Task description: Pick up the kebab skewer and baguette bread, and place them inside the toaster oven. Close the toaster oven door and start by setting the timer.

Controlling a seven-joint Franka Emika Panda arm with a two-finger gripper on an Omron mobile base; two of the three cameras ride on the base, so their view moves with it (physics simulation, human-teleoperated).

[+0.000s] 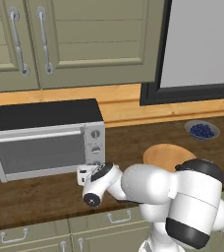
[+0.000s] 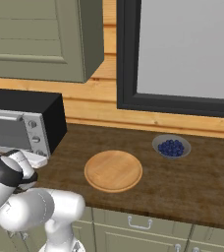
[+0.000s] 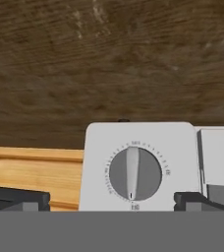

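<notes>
A: Where does the toaster oven [image 1: 45, 140] sit?
B: On the wooden counter [image 1: 133, 140], at the left, its back close to the wood-panelled wall. The toaster oven door [image 1: 39, 151] stands upright against the front, shut, bar handle along its top edge. Three knobs run down the right-hand panel.

A: And the gripper [image 3: 111, 202]?
B: Right at the panel's lower corner. In the hand view its two dark fingertips [image 3: 18, 199] stand wide apart, one on each side of a round knob [image 3: 135, 173], holding nothing. Whether they touch the panel cannot be told. The knob's pointer runs along the view's vertical.

A: Skewer and baguette?
B: Neither can be made out on the counter; the door window is too grey to see through.

A: Free space?
B: Right of the oven the counter lies open up to a round wooden board [image 2: 113, 170]; a bowl of blueberries [image 2: 171, 146] sits beyond it, well apart, nearer the dark window frame [image 2: 126, 59]. The arm's elbow hangs over the counter's front edge, above the drawer fronts. Cabinets [image 1: 74, 42] overhang the oven.
</notes>
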